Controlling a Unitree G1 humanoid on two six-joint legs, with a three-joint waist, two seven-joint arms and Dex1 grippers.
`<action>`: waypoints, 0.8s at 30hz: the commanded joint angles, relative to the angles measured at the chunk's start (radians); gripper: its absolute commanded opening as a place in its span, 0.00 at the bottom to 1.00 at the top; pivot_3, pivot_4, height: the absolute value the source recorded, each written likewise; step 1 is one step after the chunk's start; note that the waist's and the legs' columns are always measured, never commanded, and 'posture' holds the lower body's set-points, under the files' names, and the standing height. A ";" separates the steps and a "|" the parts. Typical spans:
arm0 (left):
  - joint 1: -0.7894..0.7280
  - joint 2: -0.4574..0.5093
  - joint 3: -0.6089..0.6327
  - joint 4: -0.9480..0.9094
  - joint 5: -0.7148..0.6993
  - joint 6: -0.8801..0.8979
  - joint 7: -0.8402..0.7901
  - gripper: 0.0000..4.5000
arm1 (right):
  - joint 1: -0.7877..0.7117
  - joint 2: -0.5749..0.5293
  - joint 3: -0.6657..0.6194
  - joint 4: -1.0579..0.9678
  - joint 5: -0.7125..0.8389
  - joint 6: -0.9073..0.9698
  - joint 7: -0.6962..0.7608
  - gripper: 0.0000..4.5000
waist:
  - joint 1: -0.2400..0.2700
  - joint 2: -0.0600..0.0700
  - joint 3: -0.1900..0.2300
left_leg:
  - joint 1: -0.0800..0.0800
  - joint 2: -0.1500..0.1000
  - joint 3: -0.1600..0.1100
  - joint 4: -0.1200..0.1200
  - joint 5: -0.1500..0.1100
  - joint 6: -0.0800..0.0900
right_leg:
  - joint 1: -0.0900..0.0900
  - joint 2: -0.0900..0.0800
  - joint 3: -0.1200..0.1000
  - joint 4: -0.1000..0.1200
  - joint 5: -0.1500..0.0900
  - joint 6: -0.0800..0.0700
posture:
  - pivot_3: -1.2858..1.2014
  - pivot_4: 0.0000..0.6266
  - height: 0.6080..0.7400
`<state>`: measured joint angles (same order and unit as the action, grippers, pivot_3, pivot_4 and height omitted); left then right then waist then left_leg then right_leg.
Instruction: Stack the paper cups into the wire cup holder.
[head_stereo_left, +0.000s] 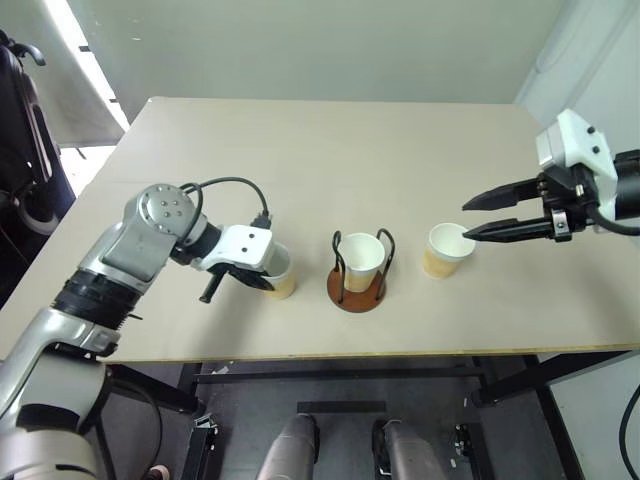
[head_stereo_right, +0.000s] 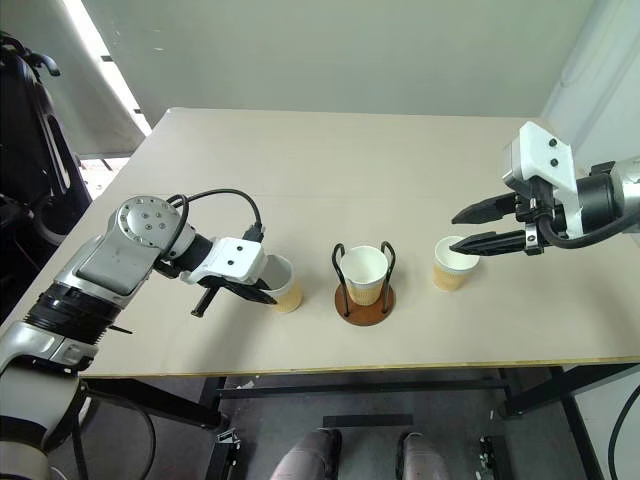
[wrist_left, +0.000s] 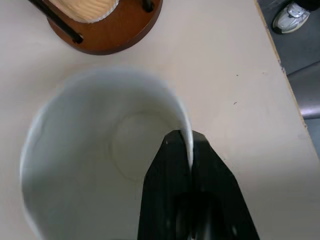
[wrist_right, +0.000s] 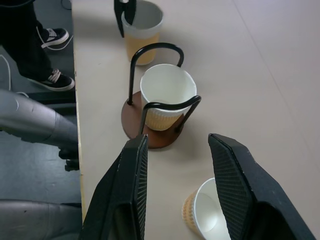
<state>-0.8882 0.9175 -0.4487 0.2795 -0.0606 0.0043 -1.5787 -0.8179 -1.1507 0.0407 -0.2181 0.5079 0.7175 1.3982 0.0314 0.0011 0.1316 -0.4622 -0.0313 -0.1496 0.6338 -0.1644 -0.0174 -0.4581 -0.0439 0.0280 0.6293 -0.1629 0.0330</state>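
Three tan paper cups stand on the table. The left paper cup has its rim wall pinched between the fingers of my left gripper, which is shut on it, one finger inside and one outside. The middle cup sits upright inside the wire cup holder, black loops on a reddish-brown disc. To the right stands the third cup, free on the table. My right gripper hovers open just above and beside it, fingers spread and pointing toward the holder.
The beige table has its front edge close below the cups. A person's shoes are on the floor in front of the table's front edge, toward the left. A dark chair stands off the left edge.
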 joint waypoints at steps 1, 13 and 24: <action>-0.040 0.003 0.010 -0.008 -0.024 0.007 -0.036 0.01 | -0.006 -0.008 -0.053 0.011 0.021 -0.021 0.011 0.42 | 0.000 0.000 0.000 | 0.000 0.000 0.000 0.000 0.000 0.000 | 0.000 0.000 0.000 0.000 0.000 0.000 | 0.52 0.24 1.00; -0.118 -0.010 0.001 0.043 -0.040 0.016 -0.036 0.00 | 0.000 -0.007 -0.042 -0.007 0.040 0.005 -0.001 0.99 | 0.001 0.000 0.000 | 0.000 0.000 0.000 0.001 0.000 0.000 | 0.001 0.000 0.000 0.000 0.000 0.000 | 0.52 0.24 1.00; -0.448 -0.152 -0.003 0.463 0.007 -0.115 -0.036 0.00 | 0.015 -0.017 -0.041 -0.064 0.044 0.030 -0.040 0.99 | 0.004 0.000 0.000 | -0.002 -0.001 0.000 0.002 0.000 0.001 | 0.001 0.000 0.000 -0.002 0.001 0.001 | 0.52 0.24 1.00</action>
<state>-1.2981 0.7708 -0.4738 0.6926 -0.0726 -0.0691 -1.5807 -0.7943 -1.1532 0.0336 -0.2551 0.5449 0.7421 1.3701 0.0355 0.0011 0.1316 -0.4649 -0.0322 -0.1496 0.6364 -0.1640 -0.0165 -0.4573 -0.0445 0.0281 0.6270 -0.1617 0.0342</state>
